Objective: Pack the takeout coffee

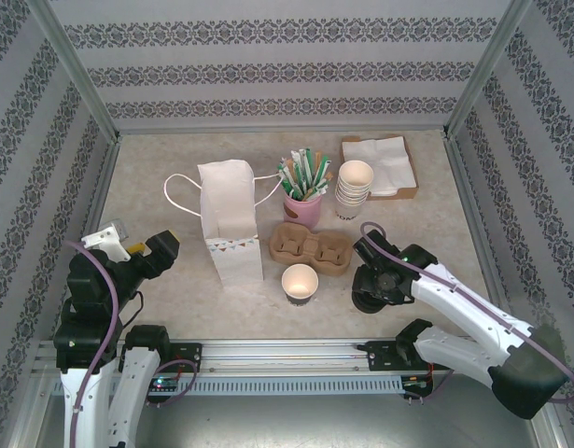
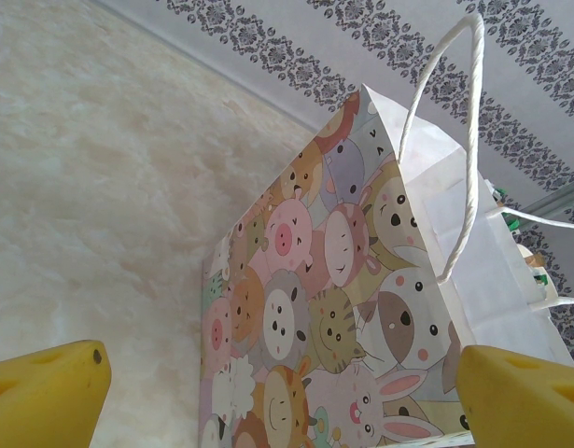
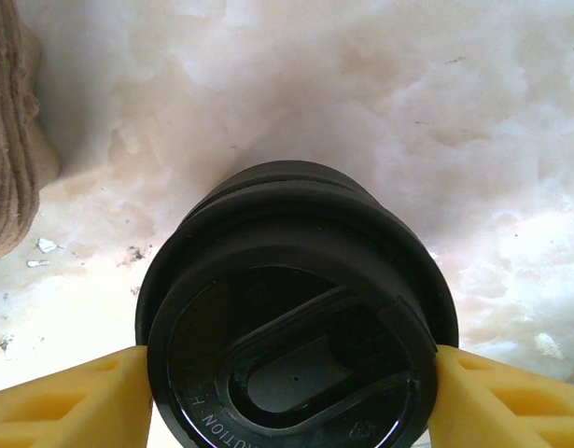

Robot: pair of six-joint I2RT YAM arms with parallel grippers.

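Standing upright on the marbled table [image 1: 175,289], toward its near edge and right of the middle, is a stack of round black lids, just beside the right end of the cardboard cup carrier [image 1: 310,247]. The right gripper [image 3: 287,397] has closed around it: in the right wrist view its yellow fingers [image 3: 72,401] meet the top lid's rim on opposite sides with no gap showing. The left gripper [image 2: 285,397] is spread wide with nothing between its yellow fingertips [image 2: 44,392], near the left edge and facing the paper bag [image 2: 343,308]. That bag stands upright between the left edge and the middle, printed with cartoon animals, with white cord handles at its open top. An open paper cup [image 1: 299,280] sits close to the near edge, in front of the carrier. Toward the far edge stand a pink cup of straws [image 1: 302,201] and a stack of cream cups [image 1: 354,191], and toward the far right corner lies a pile of white napkins [image 1: 380,161].
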